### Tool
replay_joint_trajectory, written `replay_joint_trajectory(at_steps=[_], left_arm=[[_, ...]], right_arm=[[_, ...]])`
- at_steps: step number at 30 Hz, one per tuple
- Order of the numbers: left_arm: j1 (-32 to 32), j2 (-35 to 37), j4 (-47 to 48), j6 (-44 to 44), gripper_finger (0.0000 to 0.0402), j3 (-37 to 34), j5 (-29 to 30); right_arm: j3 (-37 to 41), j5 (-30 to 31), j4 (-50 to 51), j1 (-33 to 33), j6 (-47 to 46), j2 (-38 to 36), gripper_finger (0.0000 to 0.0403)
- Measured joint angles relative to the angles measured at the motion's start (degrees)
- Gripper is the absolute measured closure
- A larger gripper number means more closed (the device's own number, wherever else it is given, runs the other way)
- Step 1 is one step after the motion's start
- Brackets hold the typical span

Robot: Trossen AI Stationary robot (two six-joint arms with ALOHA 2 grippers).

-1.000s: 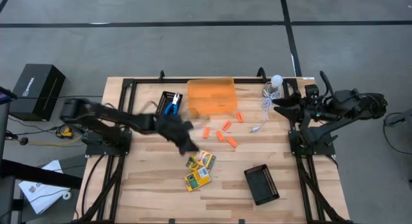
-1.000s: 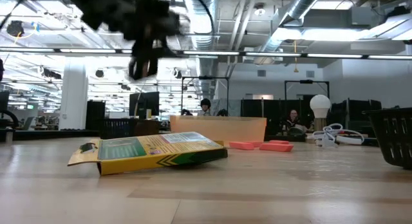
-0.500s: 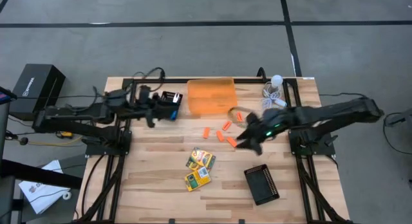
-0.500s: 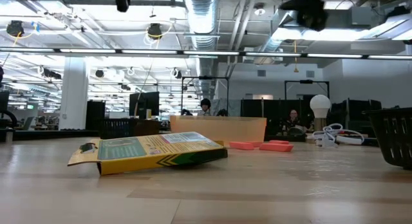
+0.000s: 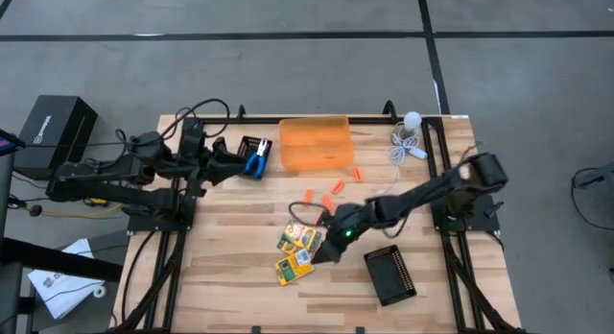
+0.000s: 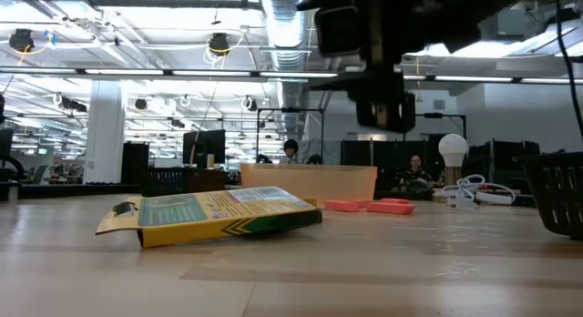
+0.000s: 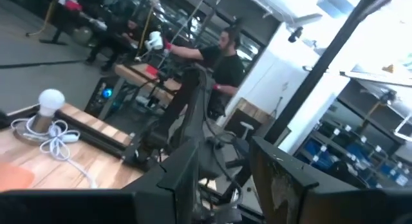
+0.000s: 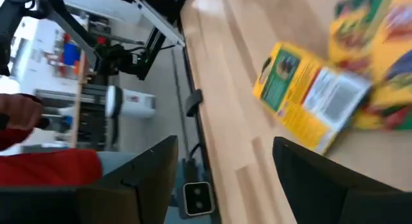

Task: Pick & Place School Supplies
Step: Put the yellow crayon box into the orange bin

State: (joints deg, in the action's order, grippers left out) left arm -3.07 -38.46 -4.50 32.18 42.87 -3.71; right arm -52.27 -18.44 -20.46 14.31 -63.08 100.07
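Crayon boxes (image 5: 298, 251), two of them in yellow and green, lie near the middle of the surface (image 5: 230, 276), a little toward its front edge. The right hand (image 5: 333, 240) hangs just beside them with its fingers apart and nothing between them. Orange sticks (image 5: 332, 187) lie scattered behind the boxes, before the orange bin (image 5: 314, 143) at the back edge. Blue-handled pliers (image 5: 255, 161) rest near the back left corner, and the left hand (image 5: 233, 162) is beside them; it is partly open.
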Motion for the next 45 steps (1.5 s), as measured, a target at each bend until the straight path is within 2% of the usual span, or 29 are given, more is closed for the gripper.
replay_joint_trajectory(at_steps=[5, 10, 23, 45], left_arm=[[0.0, -0.03, -0.14, -0.49, 0.0268, 0.0, -2.3], [0.0, -0.04, 0.82, -0.56, 0.0268, 0.0, -2.93], [0.0, -0.04, 2.87, -0.47, 0.0268, 0.0, -3.71], [0.0, -0.04, 3.66, -0.68, 0.0268, 0.0, -3.69]], right_arm=[[-0.04, 0.53, -8.68, 1.84, -6.7, 7.38, 0.0159], [-0.07, 0.86, -8.94, 1.87, -8.54, 11.02, 0.0159], [-0.09, -0.2, -0.29, -1.95, -4.46, 10.5, 0.0159], [-0.13, -0.98, 2.55, -2.87, -4.44, 10.82, 0.0159]])
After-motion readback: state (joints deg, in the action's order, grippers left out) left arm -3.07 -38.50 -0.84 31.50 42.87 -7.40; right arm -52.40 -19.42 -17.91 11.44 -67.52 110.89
